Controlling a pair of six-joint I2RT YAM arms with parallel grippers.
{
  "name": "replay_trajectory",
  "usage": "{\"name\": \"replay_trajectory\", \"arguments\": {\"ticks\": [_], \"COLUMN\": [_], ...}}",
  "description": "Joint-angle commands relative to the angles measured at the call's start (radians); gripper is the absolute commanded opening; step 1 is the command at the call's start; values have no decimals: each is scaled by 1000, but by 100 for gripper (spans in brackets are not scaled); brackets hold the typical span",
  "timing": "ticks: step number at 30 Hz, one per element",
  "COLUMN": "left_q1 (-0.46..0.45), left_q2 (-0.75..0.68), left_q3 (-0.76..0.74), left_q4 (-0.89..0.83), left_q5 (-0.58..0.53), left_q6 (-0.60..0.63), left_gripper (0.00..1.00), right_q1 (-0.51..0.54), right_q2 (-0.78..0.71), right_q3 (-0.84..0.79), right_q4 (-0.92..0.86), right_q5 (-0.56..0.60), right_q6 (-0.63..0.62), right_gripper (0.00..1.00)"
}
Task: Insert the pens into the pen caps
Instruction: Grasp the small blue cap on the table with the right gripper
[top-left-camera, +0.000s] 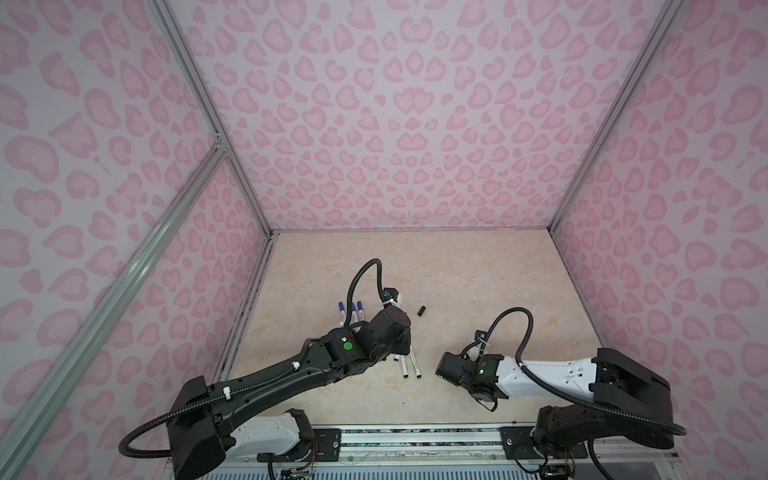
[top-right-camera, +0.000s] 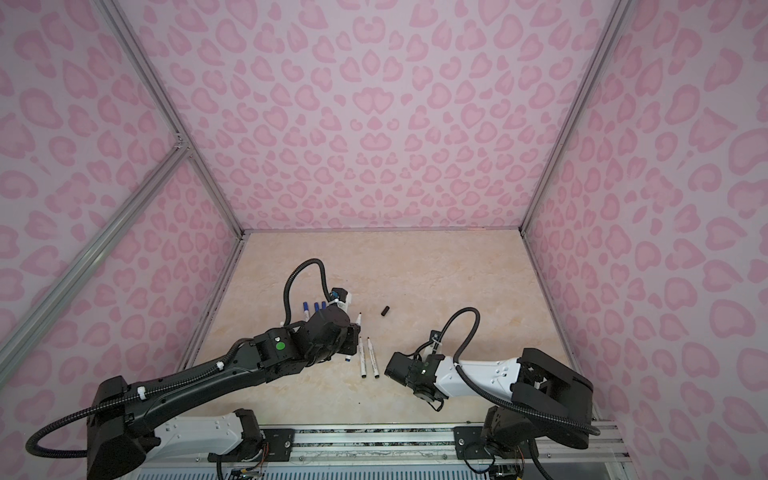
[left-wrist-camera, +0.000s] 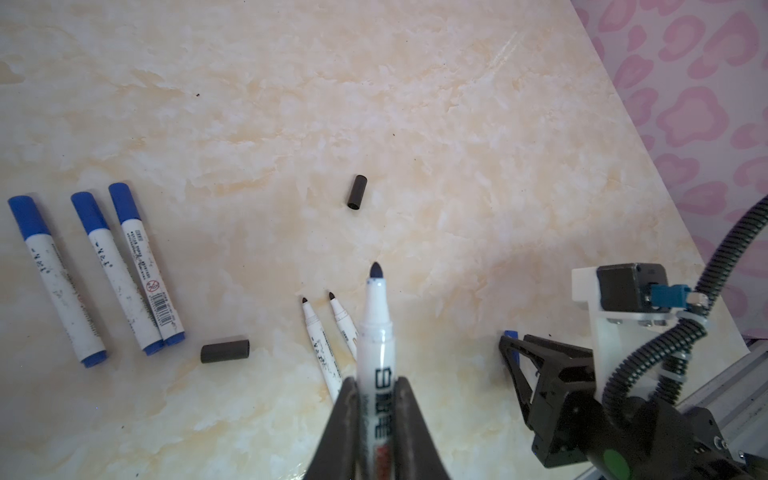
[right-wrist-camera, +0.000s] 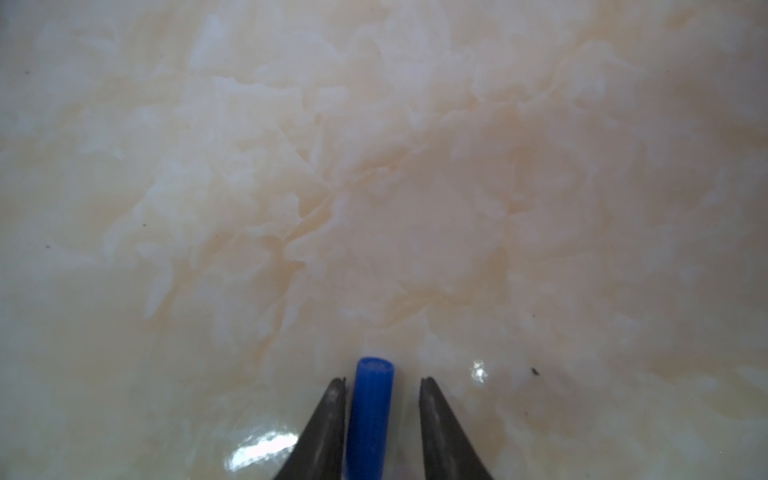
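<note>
My left gripper (left-wrist-camera: 376, 380) is shut on a white pen (left-wrist-camera: 376, 324), whose dark tip points away over the table; in a top view that pen (top-right-camera: 358, 319) juts out past the wrist. Two uncapped pens (top-left-camera: 404, 365) (top-left-camera: 414, 366) lie side by side just below it. Three pens with blue caps (left-wrist-camera: 114, 266) lie together to the left. One black cap (top-left-camera: 422, 311) lies further back, another black cap (left-wrist-camera: 225, 351) near the capped pens. My right gripper (right-wrist-camera: 382, 380) is open, low over the table, straddling a blue cap (right-wrist-camera: 372, 407); one finger touches it, the other stands apart.
The marble-patterned tabletop (top-left-camera: 478, 282) is boxed in by pink patterned walls (top-left-camera: 395, 124) on three sides. An aluminium rail (top-left-camera: 415, 436) carrying both arm bases runs along the front edge. The left arm's wrist camera and cable (left-wrist-camera: 631, 291) rise close to my left gripper.
</note>
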Motion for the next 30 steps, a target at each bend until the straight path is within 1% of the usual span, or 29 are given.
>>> {"name": "replay_trajectory", "arguments": {"ticks": [1, 9, 16, 22, 30], "left_q1": [1, 1, 1, 1, 1], "left_q2": [-4, -4, -8, -7, 2], "left_q3": [0, -1, -4, -2, 0], "left_q4": [-2, -3, -3, -5, -6], "left_q5": [-16, -25, -22, -26, -30], "left_q6": [-2, -1, 0, 6, 5], "left_gripper": [3, 3, 3, 3, 3], "right_q1": [-3, -3, -8, -7, -7], "right_q2": [12, -11, -21, -52, -76], "right_q3": [-5, -29, -52, -72, -77], "right_q4": [28, 50, 55, 74, 59], "right_q5": [4, -5, -13, -52, -50], "right_q6": [5, 14, 22, 13, 6], "right_gripper": [33, 26, 26, 26, 27]}}
